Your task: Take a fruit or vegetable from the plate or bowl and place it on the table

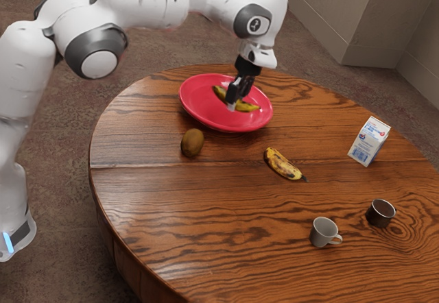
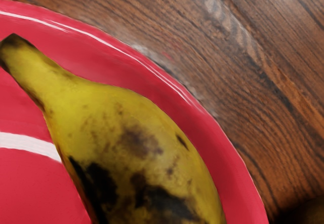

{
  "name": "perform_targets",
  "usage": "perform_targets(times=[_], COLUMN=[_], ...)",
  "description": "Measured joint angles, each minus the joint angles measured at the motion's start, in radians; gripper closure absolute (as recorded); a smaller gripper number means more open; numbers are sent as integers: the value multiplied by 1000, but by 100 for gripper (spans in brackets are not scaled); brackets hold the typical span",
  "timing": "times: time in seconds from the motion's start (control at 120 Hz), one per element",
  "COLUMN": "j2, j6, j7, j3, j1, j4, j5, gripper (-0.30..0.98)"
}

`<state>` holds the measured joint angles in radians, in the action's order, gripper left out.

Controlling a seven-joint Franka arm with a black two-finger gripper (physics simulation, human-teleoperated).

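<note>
The robot's black gripper [image 1: 235, 102] is low over the red plate [image 1: 197, 103], pointing down, right at the banana [image 1: 249, 107] there. Whether it is open or closed, and whether it has a grip on that banana, cannot be told from the pictures; in the exterior view it hides the fruit's middle, with a yellow end showing to either side. The banana is within the plate's rim. The wrist view shows its yellow skin up close, with black and brown patches and a dark tip, and beside it the plate's curved red edge with pale streaks of shine.

The plate rests on a round wooden table [image 1: 151, 207] with a strong dark grain. Near the plate, on the bare wood, is a brown kiwi [image 1: 193, 142]. Another banana [image 1: 282, 165], yellow with brown marks, lies on the table, apart from both the plate and the kiwi. Toward the exterior view's right a white milk carton [image 1: 368, 141] with blue print stands upright. Nearer that camera are a dark cup [image 1: 381, 213] and a light gray mug [image 1: 324, 232], near each other but apart, the mug's handle turned to the exterior view's right.

Around the table is a brownish, mottled floor [image 1: 55, 200], and beyond it a plain beige wall [image 1: 329, 18] with a baseboard.
</note>
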<state>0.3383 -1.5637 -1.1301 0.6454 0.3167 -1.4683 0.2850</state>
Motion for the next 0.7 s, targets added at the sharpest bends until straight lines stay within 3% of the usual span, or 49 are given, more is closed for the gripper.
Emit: perform_targets(times=[0.233,0.367,0.7], j2=[-113,-126,-125], j6=[50,36,5], j7=[39,65,135], j3=[3,3,-2], j1=[279,332,470], j4=[-78,-172,-179], j5=[-75,-88,-107], gripper=[53,54,53])
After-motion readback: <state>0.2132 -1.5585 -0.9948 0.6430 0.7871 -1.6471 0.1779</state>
